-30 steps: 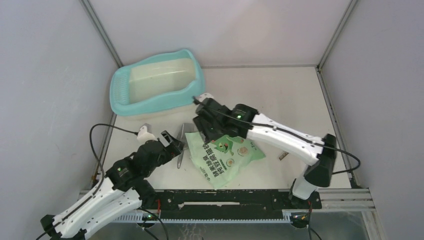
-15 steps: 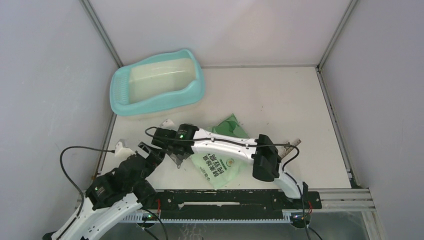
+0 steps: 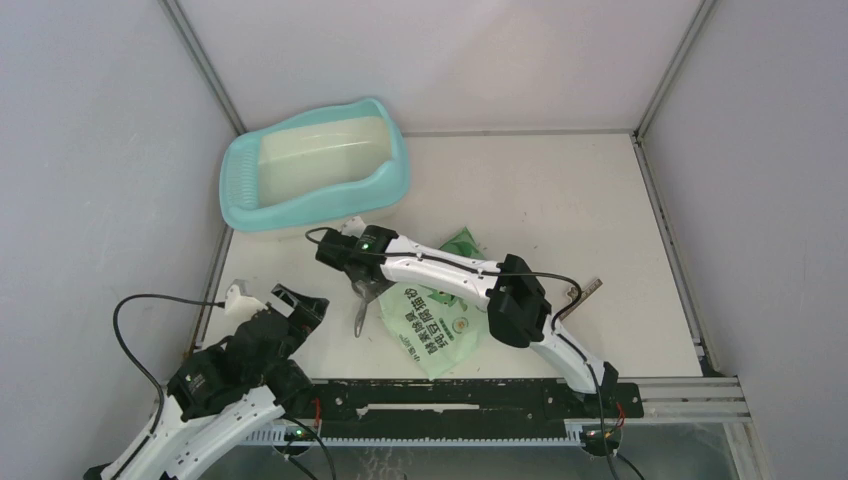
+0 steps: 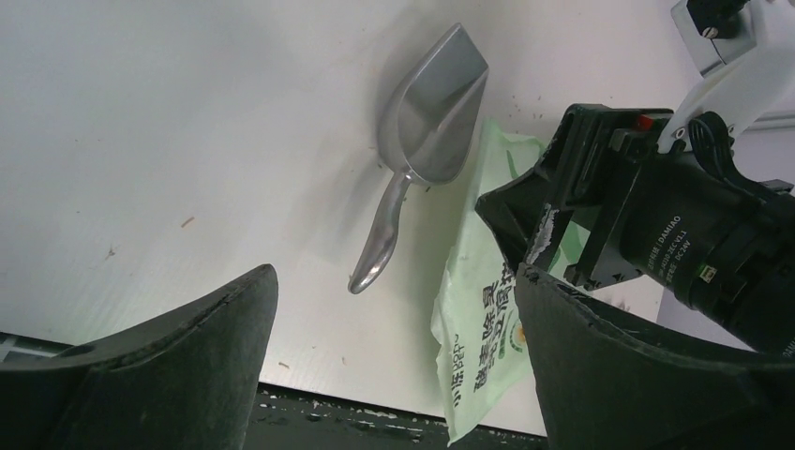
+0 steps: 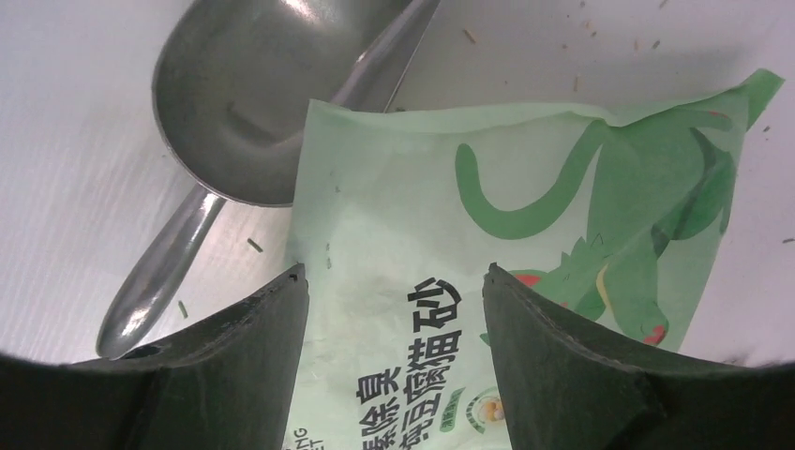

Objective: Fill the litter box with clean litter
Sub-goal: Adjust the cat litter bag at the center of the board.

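The table (image 3: 540, 190) carries everything. The litter box (image 3: 300, 212) stands at the far left corner, well apart from both arms, open side up. Its inside is pale cream; whether that is bare plastic or a layer of fill cannot be told from here. It looks like rigid moulded plastic, light for its bulk and not fragile. I would take it by the raised rim if it must be shifted.

The green printed litter bag (image 5: 525, 234) lies flat near the front edge, between the two arms. It reads as thin film: soft, likely slippery, and sagging under any remaining contents. A pinch at a corner or at the top seam looks the safest hold.

The metal scoop (image 4: 431, 122) lies just beside the bag's left edge, bowl facing up and seemingly empty, handle pointing toward the arms. It is stiff and smooth, and the handle is the obvious place to grasp it.

The right gripper (image 5: 394, 274) hangs directly over the bag's upper edge and the scoop bowl, jaws parted, nothing between them. The left gripper (image 4: 396, 274) sits nearer the front, jaws fully spread, also empty.

The litter does not show as a mass. Only stray specks (image 5: 255, 246) dot the table. Loose granules would roll and spill readily.
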Controlling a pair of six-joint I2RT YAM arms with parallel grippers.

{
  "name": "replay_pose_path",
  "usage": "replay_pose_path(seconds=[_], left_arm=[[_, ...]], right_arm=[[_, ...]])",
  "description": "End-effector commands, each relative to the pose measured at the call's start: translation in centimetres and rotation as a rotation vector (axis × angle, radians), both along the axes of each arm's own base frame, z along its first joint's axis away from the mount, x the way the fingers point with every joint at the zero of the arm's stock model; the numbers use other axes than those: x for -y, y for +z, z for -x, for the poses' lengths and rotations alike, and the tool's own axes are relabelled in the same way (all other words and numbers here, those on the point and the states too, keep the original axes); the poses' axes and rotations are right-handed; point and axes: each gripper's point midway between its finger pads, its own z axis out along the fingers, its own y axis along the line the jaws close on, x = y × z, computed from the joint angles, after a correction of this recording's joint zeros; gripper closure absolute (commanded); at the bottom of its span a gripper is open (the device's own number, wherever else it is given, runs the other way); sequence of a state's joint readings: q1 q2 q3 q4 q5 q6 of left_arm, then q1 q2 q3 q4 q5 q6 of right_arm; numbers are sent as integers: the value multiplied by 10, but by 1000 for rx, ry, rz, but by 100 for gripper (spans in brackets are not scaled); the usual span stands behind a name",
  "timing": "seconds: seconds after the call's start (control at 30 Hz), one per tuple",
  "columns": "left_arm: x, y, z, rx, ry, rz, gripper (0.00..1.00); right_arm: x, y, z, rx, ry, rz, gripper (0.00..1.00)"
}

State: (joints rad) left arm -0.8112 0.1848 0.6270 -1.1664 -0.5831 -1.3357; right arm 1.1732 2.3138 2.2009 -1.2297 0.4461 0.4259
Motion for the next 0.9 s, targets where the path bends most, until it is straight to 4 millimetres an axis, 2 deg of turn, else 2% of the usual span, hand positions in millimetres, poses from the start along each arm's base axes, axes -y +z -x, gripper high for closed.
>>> replay_pose_path(seconds=[0.0, 0.2, 0.33, 0.63, 0.7, 0.87], left_arm=[[-10, 21, -2, 40, 28, -18, 0], [-15, 29, -1, 67, 41, -3, 0], [-18, 36, 0, 85, 48, 4, 0], [-17, 41, -1, 85, 34, -14, 0], [-17, 42, -1, 87, 32, -15, 0], [-15, 43, -2, 86, 29, -20, 0]], right_arm=[[-20, 23, -1, 57, 9, -75, 25], [-31, 26, 6, 78, 39, -82, 25], [-32, 14, 8, 78, 37, -56, 25], [-7, -11, -11, 150, -42, 91, 37], [5, -13, -19, 192, -72, 143, 41], [16, -4, -30, 245, -107, 171, 50]])
